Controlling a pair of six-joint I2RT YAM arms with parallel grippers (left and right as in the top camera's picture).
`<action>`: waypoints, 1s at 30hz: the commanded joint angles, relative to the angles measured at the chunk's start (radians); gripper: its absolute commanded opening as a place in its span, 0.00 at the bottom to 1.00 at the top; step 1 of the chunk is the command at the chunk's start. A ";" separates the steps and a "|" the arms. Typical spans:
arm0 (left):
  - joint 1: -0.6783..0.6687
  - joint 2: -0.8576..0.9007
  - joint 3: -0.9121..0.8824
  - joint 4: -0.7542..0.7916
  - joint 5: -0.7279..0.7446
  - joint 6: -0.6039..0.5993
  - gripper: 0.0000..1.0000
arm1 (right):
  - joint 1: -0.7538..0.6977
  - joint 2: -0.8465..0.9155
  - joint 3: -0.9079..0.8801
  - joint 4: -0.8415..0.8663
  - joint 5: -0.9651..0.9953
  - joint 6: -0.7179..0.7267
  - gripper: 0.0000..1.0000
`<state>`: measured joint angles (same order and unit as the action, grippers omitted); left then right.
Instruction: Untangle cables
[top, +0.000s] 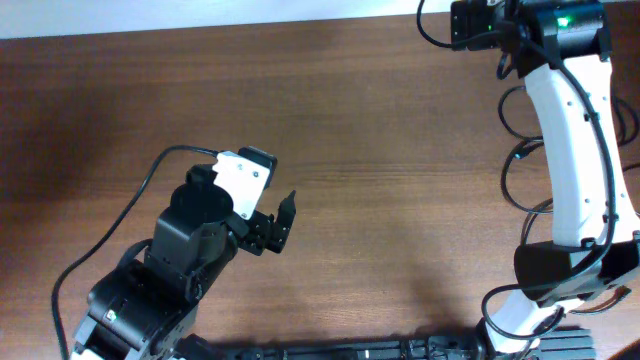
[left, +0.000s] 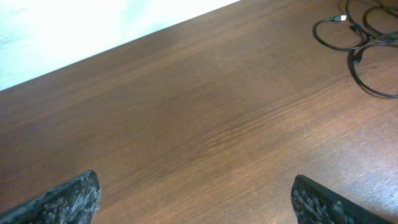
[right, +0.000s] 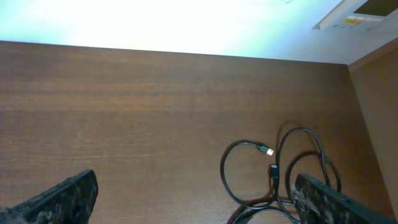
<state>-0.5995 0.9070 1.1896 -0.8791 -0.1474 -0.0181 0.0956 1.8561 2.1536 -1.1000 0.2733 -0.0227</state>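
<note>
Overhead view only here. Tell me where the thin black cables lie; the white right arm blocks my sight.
Observer: The right wrist camera shows the thin black cables looped on the brown wooden table, just ahead of the open right gripper.
Operator: Report the plugs.
Observer: One small silver-tipped plug lies on the wood at the end of a loop, untouched.
Operator: Now the left side.
Observer: The left wrist camera shows the cables at its upper right edge, well ahead of the open left gripper.
</note>
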 joint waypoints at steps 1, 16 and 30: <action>0.005 -0.003 0.004 0.001 -0.010 0.015 0.99 | 0.009 0.003 0.010 -0.002 0.023 0.004 0.99; 0.115 -0.258 -0.428 0.110 0.150 0.015 0.99 | 0.009 0.003 0.010 -0.002 0.023 0.004 0.99; 0.304 -0.523 -1.180 1.366 0.382 0.015 0.99 | 0.009 0.003 0.010 -0.002 0.023 0.004 0.99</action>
<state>-0.3058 0.3943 0.0425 0.4450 0.2481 -0.0143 0.0956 1.8561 2.1536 -1.1004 0.2783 -0.0227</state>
